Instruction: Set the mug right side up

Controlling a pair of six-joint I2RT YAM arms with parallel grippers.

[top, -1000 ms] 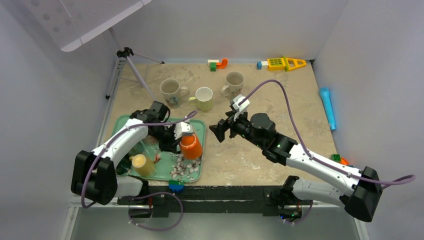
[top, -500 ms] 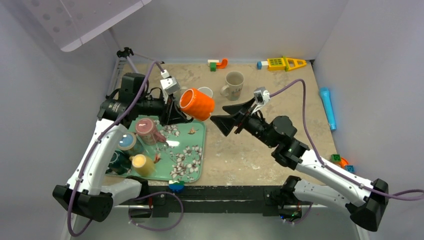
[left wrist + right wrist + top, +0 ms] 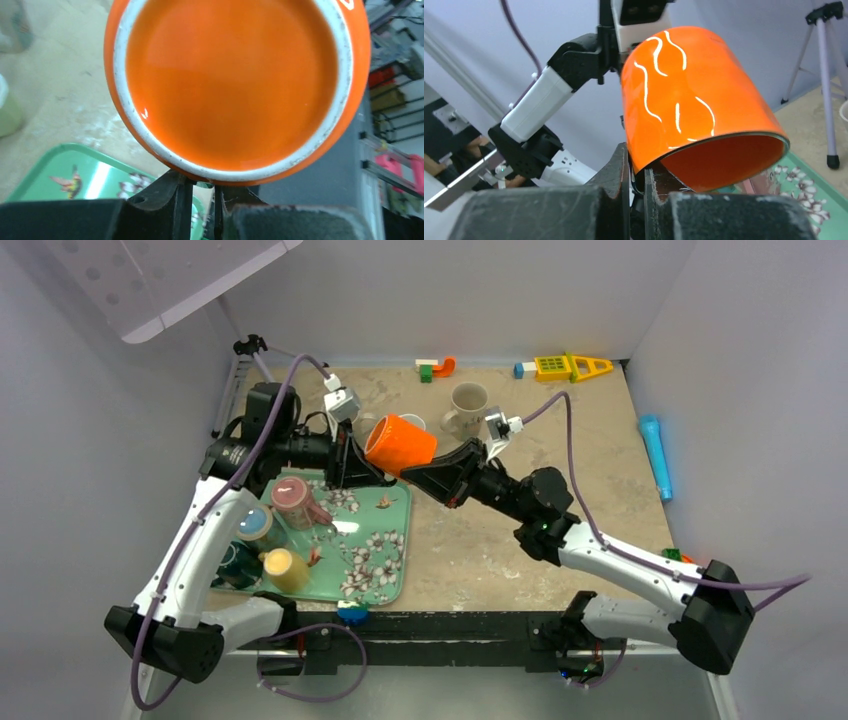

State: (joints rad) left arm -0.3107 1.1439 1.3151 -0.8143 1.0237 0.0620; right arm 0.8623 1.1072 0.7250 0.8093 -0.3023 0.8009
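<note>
1. A beige mottled tabletop (image 3: 500, 550) stands between pale walls.
2. The glossy orange ceramic mug (image 3: 400, 443) hangs in the air on its side, between the two grippers, its mouth toward the right one.
3. The left gripper (image 3: 368, 462) is clenched on the mug's handle.
4. The right gripper (image 3: 418, 475) pinches the wall at the mug's mouth.
5. Below the left gripper lies a green flowered tray (image 3: 385, 570).

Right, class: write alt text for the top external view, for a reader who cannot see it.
An orange mug hangs on its side in the air, gripped between the left hand and the right hand. Near it a green tray holds other cups; more mugs stand on the table beyond.
</note>
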